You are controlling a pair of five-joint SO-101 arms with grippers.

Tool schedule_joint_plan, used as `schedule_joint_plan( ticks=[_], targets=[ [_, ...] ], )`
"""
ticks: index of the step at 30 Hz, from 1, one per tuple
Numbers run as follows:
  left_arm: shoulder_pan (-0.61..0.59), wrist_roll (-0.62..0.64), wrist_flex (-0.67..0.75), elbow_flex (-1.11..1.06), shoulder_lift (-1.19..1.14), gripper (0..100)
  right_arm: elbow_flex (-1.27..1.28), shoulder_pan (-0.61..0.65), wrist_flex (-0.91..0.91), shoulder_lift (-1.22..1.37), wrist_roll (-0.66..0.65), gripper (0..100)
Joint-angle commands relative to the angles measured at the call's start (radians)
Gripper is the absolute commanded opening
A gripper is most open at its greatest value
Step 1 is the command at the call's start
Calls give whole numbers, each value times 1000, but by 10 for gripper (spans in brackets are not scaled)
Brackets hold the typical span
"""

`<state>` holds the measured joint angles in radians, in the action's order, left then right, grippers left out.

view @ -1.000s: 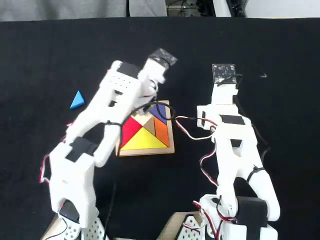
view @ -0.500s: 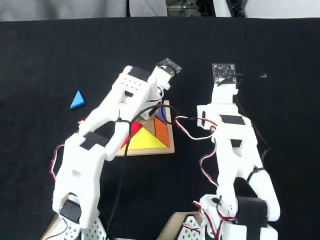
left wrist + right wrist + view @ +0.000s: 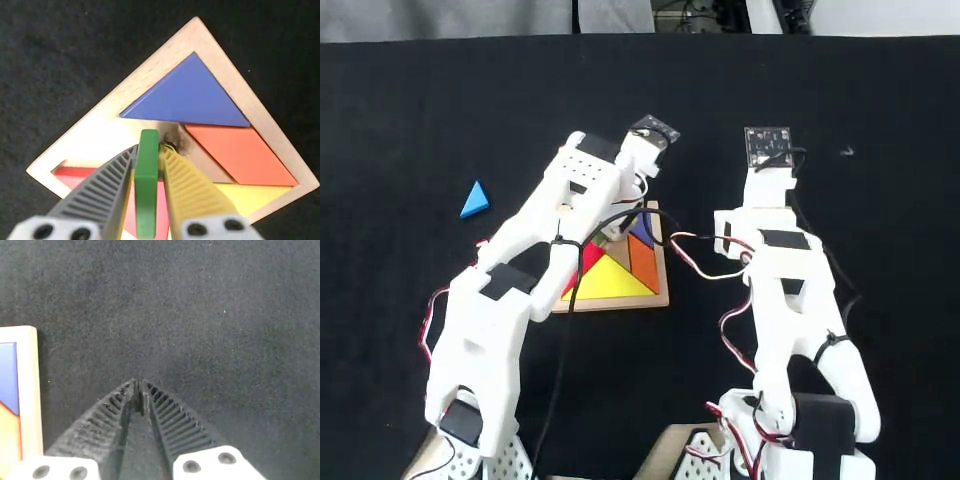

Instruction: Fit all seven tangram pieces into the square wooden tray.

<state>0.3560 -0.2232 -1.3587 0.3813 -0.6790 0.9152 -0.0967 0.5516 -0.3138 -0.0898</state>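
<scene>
While the square wooden tray (image 3: pixel 620 301) is sitting mid-counter (image 3: pixel 880 110), the yellow triangle (image 3: pixel 607 280) is lying along its near edge, with the red piece (image 3: pixel 80 177) on the left, the orange parallelogram (image 3: pixel 241 154) on the right and the big blue triangle (image 3: pixel 189 95) at the far right corner. Left claw (image 3: pixel 148 148) is hovering over the tray's bare patch, clamping a green piece (image 3: pixel 146 195) on edge. Right claw (image 3: pixel 138 388) is hanging pinched closed, gripping nothing, over bare counter just right of the tray. Small blue triangle (image 3: pixel 474 200) is lying loose far left, well apart from the tray.
</scene>
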Motion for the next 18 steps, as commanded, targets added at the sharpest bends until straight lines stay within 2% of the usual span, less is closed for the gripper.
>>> schedule_joint_plan(
  ticks=[1, 13, 15, 18],
  targets=[
    [22, 12, -9, 58, 15, 34, -19, -15, -20, -2, -8, 11],
    [39, 11, -2, 59, 15, 35, -19, -14, -20, -2, -8, 11],
    [36, 8, -5, 59, 15, 63, -19, -14, -20, -2, -8, 11],
    [38, 11, -9, 58, 15, 155, -19, -14, -20, -2, -8, 11]
  ],
)
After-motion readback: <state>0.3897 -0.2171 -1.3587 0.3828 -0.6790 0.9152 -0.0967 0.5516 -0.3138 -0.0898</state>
